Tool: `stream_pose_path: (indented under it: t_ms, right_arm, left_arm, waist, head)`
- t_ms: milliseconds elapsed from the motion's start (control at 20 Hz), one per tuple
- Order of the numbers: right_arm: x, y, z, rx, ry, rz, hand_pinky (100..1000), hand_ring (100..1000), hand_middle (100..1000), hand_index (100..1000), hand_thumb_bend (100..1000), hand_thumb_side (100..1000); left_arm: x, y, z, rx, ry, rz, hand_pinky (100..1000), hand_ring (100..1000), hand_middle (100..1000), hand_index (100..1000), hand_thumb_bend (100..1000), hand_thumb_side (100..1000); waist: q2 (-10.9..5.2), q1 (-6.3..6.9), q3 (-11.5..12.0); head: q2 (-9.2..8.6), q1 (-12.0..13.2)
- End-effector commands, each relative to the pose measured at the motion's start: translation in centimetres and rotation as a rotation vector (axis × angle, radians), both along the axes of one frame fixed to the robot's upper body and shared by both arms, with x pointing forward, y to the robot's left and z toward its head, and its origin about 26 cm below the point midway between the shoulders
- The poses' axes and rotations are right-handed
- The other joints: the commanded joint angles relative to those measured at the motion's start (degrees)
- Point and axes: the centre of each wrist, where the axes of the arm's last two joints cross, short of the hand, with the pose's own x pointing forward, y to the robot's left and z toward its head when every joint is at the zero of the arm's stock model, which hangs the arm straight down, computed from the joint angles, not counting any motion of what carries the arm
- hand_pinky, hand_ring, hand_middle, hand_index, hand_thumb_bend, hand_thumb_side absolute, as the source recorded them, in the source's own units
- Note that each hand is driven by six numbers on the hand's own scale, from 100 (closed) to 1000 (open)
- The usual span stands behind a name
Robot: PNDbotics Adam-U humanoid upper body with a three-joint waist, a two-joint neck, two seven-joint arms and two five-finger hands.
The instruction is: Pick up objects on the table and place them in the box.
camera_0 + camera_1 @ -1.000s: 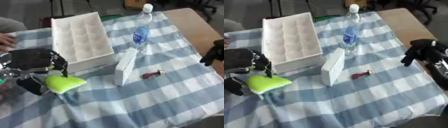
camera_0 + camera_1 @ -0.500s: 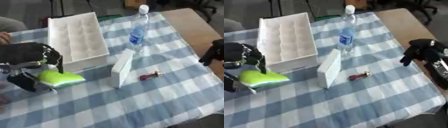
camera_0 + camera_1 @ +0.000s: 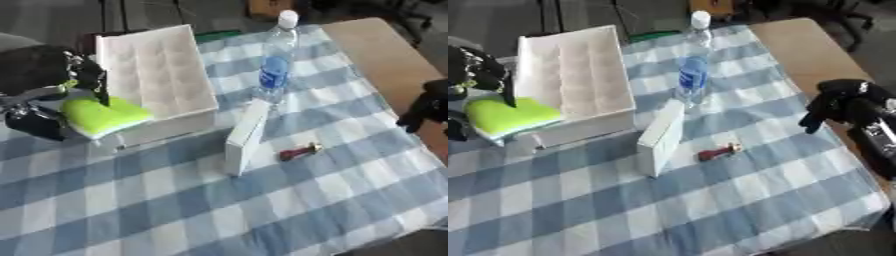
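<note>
My left hand (image 3: 48,80) is shut on a lime-green sponge-like pad (image 3: 103,116), held at the near left corner of the white compartmented box (image 3: 157,75). A clear water bottle with a blue label (image 3: 275,60) stands right of the box. A small white carton (image 3: 246,136) stands on edge in front of the bottle. A little dark red object (image 3: 297,151) lies on the checked cloth to the carton's right. My right hand (image 3: 837,102) hangs at the table's right edge, fingers curled, holding nothing.
The blue-and-white checked cloth (image 3: 219,210) covers the table; bare wood (image 3: 372,55) shows at the far right. A green item (image 3: 658,35) peeks out behind the box.
My left hand has carried the green pad up and toward the box's near left corner. The camera has not shifted. The right hand stays at the table's right edge.
</note>
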Motion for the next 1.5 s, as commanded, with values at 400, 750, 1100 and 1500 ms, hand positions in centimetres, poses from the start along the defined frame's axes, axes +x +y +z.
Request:
stream_pose_path:
  t_ms: [400, 750, 1100, 1500]
  right_arm:
    - [-0.1, 0.2, 0.9, -0.012, -0.029, 0.022, 587, 497, 598, 812, 100, 690]
    - [0.0, 0.4, 0.9, -0.014, -0.026, 0.032, 587, 497, 598, 812, 100, 691]
    - [0.0, 0.3, 0.9, -0.013, -0.025, 0.031, 587, 496, 597, 812, 100, 692]
    - [-0.1, 0.2, 0.9, -0.009, -0.029, 0.023, 587, 496, 598, 812, 100, 687]
  left_arm:
    - [3.0, 0.4, -0.8, -0.166, -0.155, 0.079, 630, 580, 565, 674, 381, 176]
    - [4.5, 1.4, -1.3, -0.126, -0.173, 0.157, 658, 621, 649, 770, 537, 211]
    - [5.3, 3.9, -2.5, -0.201, -0.195, 0.267, 704, 720, 784, 872, 557, 396]
    - [3.5, 4.2, -2.0, -0.581, -0.127, 0.203, 619, 655, 738, 820, 271, 550]
  waist:
    - [-0.92, -0.35, -0.72]
    - [-1.04, -0.20, -1.22]
    - [-1.04, -0.09, -1.35]
    - [-0.86, -0.50, -0.59]
  head:
    - [-0.10, 1.00]
    - [-0.09, 1.26]
    - [-0.19, 0.98]
    - [-0.74, 0.12]
